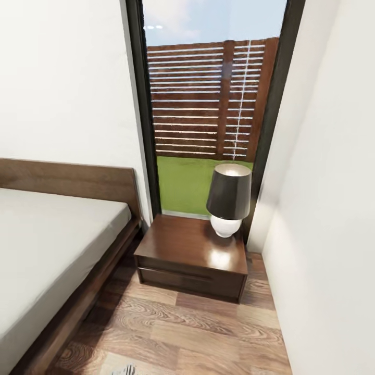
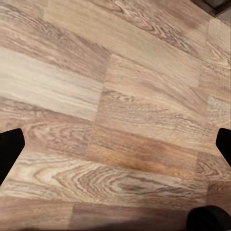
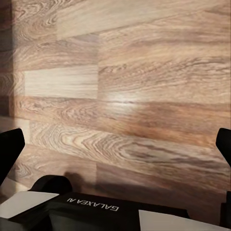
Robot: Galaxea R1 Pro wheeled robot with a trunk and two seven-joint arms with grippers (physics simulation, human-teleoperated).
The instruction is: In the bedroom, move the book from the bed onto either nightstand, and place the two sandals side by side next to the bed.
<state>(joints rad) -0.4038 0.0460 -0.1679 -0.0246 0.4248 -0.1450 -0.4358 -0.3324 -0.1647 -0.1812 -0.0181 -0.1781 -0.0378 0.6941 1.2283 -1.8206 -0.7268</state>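
The bed (image 1: 47, 245), with a pale mattress cover and a dark wooden frame, takes up the left of the head view. To its right, under the window, stands the dark reddish-brown nightstand (image 1: 174, 245), its glossy top bare on the bed side. The book is out of view, but part of a sandal shows on the floor at the bottom edge of the head view. In the left wrist view my left gripper (image 2: 115, 147) hangs open over bare plank floor, its black fingertips (image 2: 9, 149) far apart. My right gripper (image 3: 115, 147) is open too, with only floor between its fingertips (image 3: 9, 149).
A lamp (image 1: 229, 200) with a black shade and white base stands on the nightstand's right side. A white wall (image 1: 333, 219) closes in at the right, leaving a narrow strip of plank floor (image 1: 182, 328). My own base (image 3: 91, 208) shows below the right gripper.
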